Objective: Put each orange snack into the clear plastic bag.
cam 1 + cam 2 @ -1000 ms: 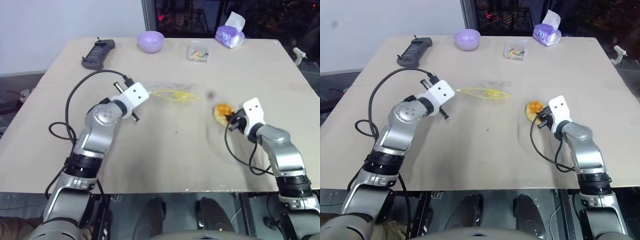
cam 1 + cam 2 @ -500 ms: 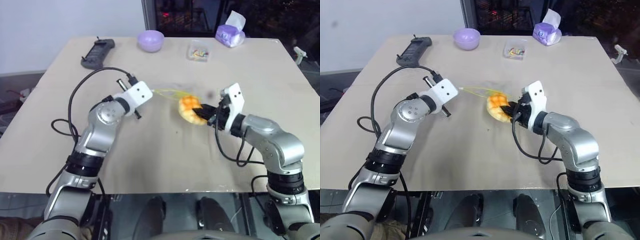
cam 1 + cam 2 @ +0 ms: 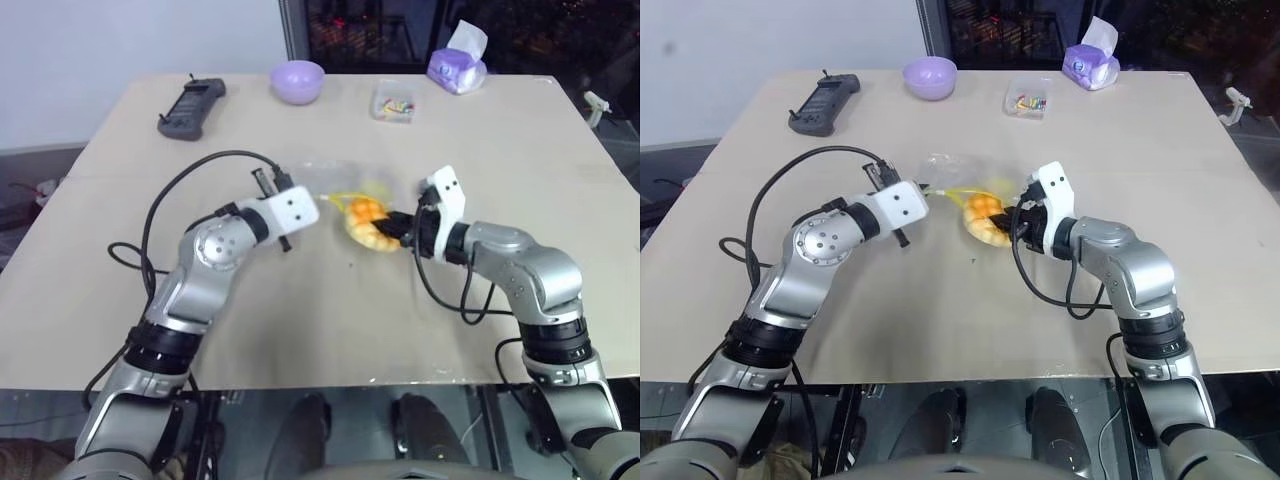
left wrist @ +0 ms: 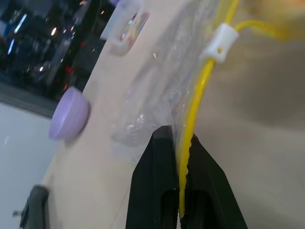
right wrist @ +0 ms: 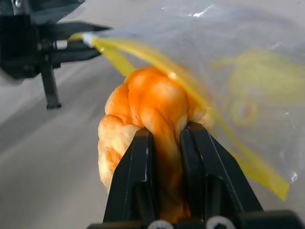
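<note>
Head views: the right claw (image 3: 1012, 221) carries the orange snack (image 3: 983, 218) above the surface (image 3: 940, 320), at the mouth of the clear plastic bag (image 3: 958, 178); insertion is not complete

Left wrist view: left claw (image 4: 180, 157) clenched on the bag's yellow seal strip (image 4: 200, 90)

Right wrist view: fingers (image 5: 138, 167) grasping the snack at the seal strip
</note>
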Tool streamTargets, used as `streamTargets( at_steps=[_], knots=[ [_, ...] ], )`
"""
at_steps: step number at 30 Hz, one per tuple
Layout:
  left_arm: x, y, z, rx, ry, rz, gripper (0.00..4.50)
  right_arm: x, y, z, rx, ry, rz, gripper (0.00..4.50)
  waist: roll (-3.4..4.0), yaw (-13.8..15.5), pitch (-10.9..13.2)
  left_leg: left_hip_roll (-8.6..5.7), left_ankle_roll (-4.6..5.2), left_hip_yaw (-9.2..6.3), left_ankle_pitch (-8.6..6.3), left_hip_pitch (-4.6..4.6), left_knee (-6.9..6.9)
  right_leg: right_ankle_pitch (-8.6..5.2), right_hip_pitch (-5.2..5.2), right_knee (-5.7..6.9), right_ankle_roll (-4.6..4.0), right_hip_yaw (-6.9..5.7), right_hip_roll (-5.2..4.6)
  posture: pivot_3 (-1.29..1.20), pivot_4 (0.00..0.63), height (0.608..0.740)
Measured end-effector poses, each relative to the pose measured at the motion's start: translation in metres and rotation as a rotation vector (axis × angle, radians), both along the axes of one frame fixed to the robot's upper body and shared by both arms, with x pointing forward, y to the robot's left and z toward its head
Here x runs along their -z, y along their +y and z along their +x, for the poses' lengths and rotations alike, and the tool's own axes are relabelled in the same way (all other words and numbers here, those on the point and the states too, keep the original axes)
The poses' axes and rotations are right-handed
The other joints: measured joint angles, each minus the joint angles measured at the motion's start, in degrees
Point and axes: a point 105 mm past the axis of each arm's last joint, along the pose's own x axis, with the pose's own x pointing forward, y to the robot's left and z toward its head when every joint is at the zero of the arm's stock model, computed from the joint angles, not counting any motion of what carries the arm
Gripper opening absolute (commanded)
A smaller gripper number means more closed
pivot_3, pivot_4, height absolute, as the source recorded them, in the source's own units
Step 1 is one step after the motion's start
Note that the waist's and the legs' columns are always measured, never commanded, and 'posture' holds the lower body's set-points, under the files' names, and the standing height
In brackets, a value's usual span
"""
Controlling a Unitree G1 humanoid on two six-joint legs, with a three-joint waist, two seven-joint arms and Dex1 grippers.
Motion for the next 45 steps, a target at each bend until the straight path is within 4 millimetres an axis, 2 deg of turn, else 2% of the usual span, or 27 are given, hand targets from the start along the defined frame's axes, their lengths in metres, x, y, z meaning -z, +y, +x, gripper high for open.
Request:
streamTargets(
  at_steps=[5, 12, 14, 18, 23, 26, 29, 32, 35, 38, 39, 40, 45],
  knots=[
    [0.012, -0.003, -0.009, 0.064, 0.042, 0.020, 0.00, -0.002, 0.004, 0.012, 0.058, 0.067, 0.117, 0.71, 0.00, 0.0, 0.0, 0.01, 0.00, 0.02, 0.00, 0.01, -0.02, 0.00, -0.01, 0.03, 0.00, 0.02, 0.01, 0.00, 0.150, 0.740],
    [0.017, -0.002, -0.014, 0.097, 0.081, 0.043, 0.00, -0.008, 0.002, 0.024, 0.154, 0.130, 0.270, 0.71, 0.03, 0.0, 0.0, 0.01, 0.00, 0.06, 0.00, 0.00, -0.04, 0.00, -0.04, 0.02, 0.00, 0.05, 0.01, 0.00, 0.150, 0.740],
    [0.019, -0.002, -0.014, 0.105, 0.096, 0.042, 0.00, -0.010, -0.004, 0.030, 0.211, 0.094, 0.249, 0.71, 0.03, 0.0, 0.0, 0.01, 0.00, 0.06, 0.00, 0.00, -0.04, 0.00, -0.04, 0.02, 0.00, 0.05, 0.01, 0.00, 0.150, 0.740],
    [0.021, -0.001, -0.014, 0.099, 0.127, 0.033, 0.00, -0.010, -0.014, 0.040, 0.279, -0.072, 0.078, 0.71, 0.04, -0.1, 0.0, 0.01, 0.00, 0.11, 0.00, 0.00, -0.05, 0.00, -0.09, 0.02, 0.00, 0.10, 0.01, 0.00, 0.150, 0.740],
    [0.013, -0.004, -0.012, 0.107, 0.115, 0.031, 0.00, -0.014, -0.006, 0.040, 0.262, -0.219, -0.024, 0.71, 0.04, -0.2, 0.0, 0.07, 0.00, 0.25, 0.00, 0.00, -0.08, 0.00, -0.21, 0.06, 0.00, 0.26, 0.08, 0.00, 0.150, 0.740],
    [0.011, -0.015, -0.015, 0.148, 0.112, 0.009, 0.00, -0.009, 0.013, 0.038, 0.259, -0.135, 0.076, 0.71, 0.03, -0.2, 0.0, 0.10, 0.00, 0.28, 0.00, 0.00, -0.10, 0.00, -0.23, 0.08, -0.01, 0.31, 0.09, 0.00, 0.150, 0.740],
    [0.007, -0.025, -0.021, 0.206, 0.084, 0.020, 0.00, 0.005, 0.028, 0.039, 0.283, -0.018, 0.139, 0.71, 0.04, -0.1, 0.0, 0.10, 0.00, 0.33, 0.00, -0.01, -0.12, 0.01, -0.27, 0.09, -0.01, 0.37, 0.10, 0.00, 0.150, 0.740],
    [0.009, -0.023, -0.024, 0.213, 0.082, 0.039, 0.00, 0.014, 0.023, 0.044, 0.316, 0.007, 0.114, 0.71, 0.04, 0.1, 0.0, 0.07, 0.00, 0.35, 0.00, -0.03, -0.12, 0.01, -0.27, 0.05, -0.01, 0.38, 0.07, 0.00, 0.150, 0.740],
    [0.011, -0.018, -0.023, 0.196, 0.087, 0.043, 0.00, 0.011, 0.017, 0.047, 0.334, -0.005, 0.108, 1.60, 0.04, 0.0, 0.0, 0.09, 0.00, 0.35, 0.00, -0.02, -0.12, 0.01, -0.29, 0.07, -0.01, 0.38, 0.10, 0.00, 0.150, 0.740],
    [0.010, -0.015, -0.021, 0.185, 0.083, 0.035, 0.00, 0.008, 0.012, 0.049, 0.344, -0.014, 0.105, 2.72, 0.04, -0.1, 0.0, 0.11, 0.00, 0.35, 0.00, -0.02, -0.12, 0.01, -0.29, 0.08, -0.01, 0.39, 0.12, 0.00, 0.150, 0.740],
    [0.011, -0.014, -0.020, 0.176, 0.088, 0.031, 0.00, 0.008, 0.010, 0.050, 0.346, -0.015, 0.104, 3.27, 0.04, -0.2, 0.0, 0.11, 0.00, 0.36, 0.00, -0.01, -0.12, 0.01, -0.29, 0.08, -0.01, 0.40, 0.12, 0.00, 0.150, 0.740],
    [0.012, -0.012, -0.019, 0.160, 0.097, 0.025, 0.00, 0.008, 0.009, 0.050, 0.348, -0.010, 0.107, 3.44, 0.04, -0.2, 0.0, 0.11, 0.00, 0.36, 0.00, -0.01, -0.12, 0.01, -0.29, 0.08, -0.01, 0.40, 0.12, 0.00, 0.150, 0.740],
    [0.017, 0.004, -0.009, 0.084, 0.118, 0.023, 0.00, 0.003, 0.008, 0.045, 0.338, 0.076, 0.208, 3.44, 0.04, -0.1, 0.0, 0.12, 0.01, 0.35, 0.00, -0.02, -0.13, 0.01, -0.30, 0.08, -0.01, 0.40, 0.13, 0.00, 0.150, 0.740]
  ],
)
